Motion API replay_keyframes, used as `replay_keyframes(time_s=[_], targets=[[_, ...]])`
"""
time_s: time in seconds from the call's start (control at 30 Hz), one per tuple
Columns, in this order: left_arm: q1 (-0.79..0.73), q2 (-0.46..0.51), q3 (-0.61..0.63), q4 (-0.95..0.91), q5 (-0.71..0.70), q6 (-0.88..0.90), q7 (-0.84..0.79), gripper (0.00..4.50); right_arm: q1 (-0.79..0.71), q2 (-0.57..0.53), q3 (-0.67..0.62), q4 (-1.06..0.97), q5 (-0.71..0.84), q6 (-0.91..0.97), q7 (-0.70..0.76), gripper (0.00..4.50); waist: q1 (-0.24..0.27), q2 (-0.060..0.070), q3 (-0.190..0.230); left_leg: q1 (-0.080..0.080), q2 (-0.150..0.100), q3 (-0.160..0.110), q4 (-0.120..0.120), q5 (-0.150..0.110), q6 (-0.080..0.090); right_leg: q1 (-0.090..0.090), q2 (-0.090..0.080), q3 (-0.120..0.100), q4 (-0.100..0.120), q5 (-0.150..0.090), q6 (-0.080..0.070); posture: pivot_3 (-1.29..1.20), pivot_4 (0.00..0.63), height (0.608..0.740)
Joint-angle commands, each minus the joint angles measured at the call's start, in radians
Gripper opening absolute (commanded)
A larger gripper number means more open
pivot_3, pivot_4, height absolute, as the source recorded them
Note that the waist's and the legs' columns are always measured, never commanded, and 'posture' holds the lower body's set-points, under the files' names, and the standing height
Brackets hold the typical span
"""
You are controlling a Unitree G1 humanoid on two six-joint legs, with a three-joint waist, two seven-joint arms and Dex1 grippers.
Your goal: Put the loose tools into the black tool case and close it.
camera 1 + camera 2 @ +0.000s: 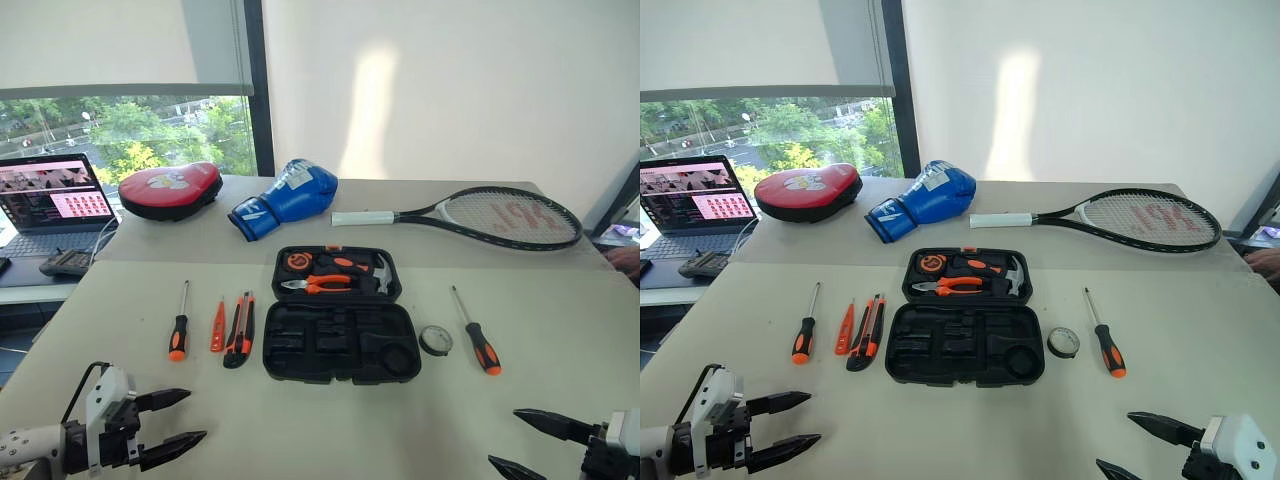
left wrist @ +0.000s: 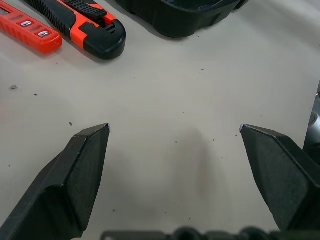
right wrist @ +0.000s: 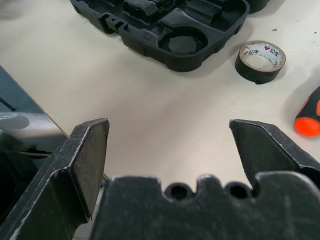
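Case [image 1: 340, 340] lying open beyond both tools, left tool [image 1: 180, 420] and right tool [image 1: 525, 440] released, empty.

We saw the right gripper [image 1: 520, 440] cut off at the frame's lower corner, its body mostly out of sight. The laptop [image 1: 52, 200] ran off the left edge. A person's hand [image 1: 626, 259] barely entered at the right border. In the right wrist view the screwdriver [image 3: 308, 116] showed just its handle end, and the lettering on the small roll [image 3: 260, 61] was too small to read.
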Motion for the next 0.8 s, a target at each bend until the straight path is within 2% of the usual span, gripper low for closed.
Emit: replay_keyframes(time_s=[0.03, 0.13, 0.23, 0.27, 0.33, 0.43, 0.5, 0.6, 0.7, 0.8], targets=[[-0.047, -0.05, 0.03, -0.069, -0.071, 0.071, 0.141, 4.5, -0.057, -0.005, 0.051, -0.059, 0.053, -0.011, -0.024, 4.46, 0.0, 0.0, 0.0, 0.0, 0.0, 0.0, 0.0, 0.0, 0.0, 0.0, 0.0, 0.0, 0.0, 0.0, 0.0, 0.0, 0.15, 0.74], [-0.199, -0.152, 0.091, -0.176, -0.176, 0.263, 0.496, 4.5, -0.179, -0.026, 0.161, -0.178, 0.16, 0.024, -0.078, 4.46, -0.001, -0.001, 0.001, 0.001, 0.001, 0.0, 0.002, 0.0, 0.0, 0.001, -0.002, 0.001, 0.001, 0.001, 0.0, 0.0, 0.15, 0.74], [-0.314, -0.165, 0.105, -0.255, -0.167, 0.434, 0.746, 4.5, -0.237, -0.061, 0.201, -0.23, 0.212, 0.053, -0.112, 4.46, 0.006, -0.002, 0.001, 0.002, 0.001, -0.002, 0.002, 0.001, -0.002, 0.002, -0.001, 0.0, 0.002, 0.006, 0.006, 0.0, 0.15, 0.74], [-0.378, -0.171, 0.118, -0.265, -0.175, 0.545, 0.87, 4.5, -0.268, -0.079, 0.213, -0.245, 0.245, 0.067, -0.133, 4.46, 0.007, -0.003, 0.0, 0.003, 0.001, -0.002, 0.002, 0.002, -0.002, 0.003, 0.001, 0.0, 0.002, 0.006, 0.006, 0.0, 0.15, 0.74], [-0.482, -0.17, 0.126, -0.259, -0.157, 0.715, 1.039, 4.5, -0.321, -0.113, 0.23, -0.261, 0.291, 0.086, -0.166, 4.46, 0.009, -0.003, 0.0, 0.004, 0.0, -0.001, 0.001, 0.002, -0.003, 0.004, 0.005, -0.001, 0.002, 0.01, -0.001, 0.0, 0.15, 0.74], [-0.541, -0.128, 0.071, -0.247, -0.104, 0.828, 1.104, 4.5, -0.373, -0.155, 0.238, -0.269, 0.334, 0.105, -0.199, 4.46, 0.006, -0.003, 0.0, 0.004, -0.001, -0.001, 0.001, 0.001, -0.003, 0.004, 0.006, -0.001, 0.002, 0.01, -0.001, 0.0, 0.15, 0.74], [-0.589, -0.143, 0.038, -0.192, -0.077, 0.942, 1.168, 4.5, -0.41, -0.176, 0.244, -0.27, 0.348, 0.112, -0.224, 4.46, 0.006, -0.003, 0.0, 0.004, -0.001, 0.0, 0.001, 0.0, -0.004, 0.004, 0.008, 0.0, 0.002, 0.01, -0.002, 0.0, 0.15, 0.74], [-0.62, -0.177, 0.006, -0.139, -0.054, 1.019, 1.197, 4.5, -0.425, -0.192, 0.253, -0.269, 0.348, 0.116, -0.239, 4.46, 0.008, -0.004, 0.0, 0.004, -0.001, 0.0, 0.001, 0.0, -0.004, 0.004, 0.009, -0.001, 0.002, 0.01, -0.002, 0.0, 0.15, 0.74], [-0.632, -0.206, -0.014, -0.102, -0.024, 1.033, 1.202, 3.74, -0.419, -0.196, 0.257, -0.269, 0.329, 0.11, -0.242, 4.5, 0.012, -0.005, 0.0, 0.004, -0.001, 0.0, 0.001, 0.0, -0.004, 0.005, 0.009, -0.001, 0.002, 0.01, -0.002, 0.0, 0.15, 0.74], [-0.634, -0.216, -0.021, -0.107, -0.011, 1.009, 1.175, 2.73, -0.401, -0.193, 0.249, -0.274, 0.319, 0.102, -0.245, 4.5, 0.012, -0.004, 0.0, 0.007, -0.001, 0.0, 0.001, 0.0, -0.004, 0.007, 0.008, 0.0, 0.002, 0.01, -0.002, 0.0, 0.15, 0.74]])
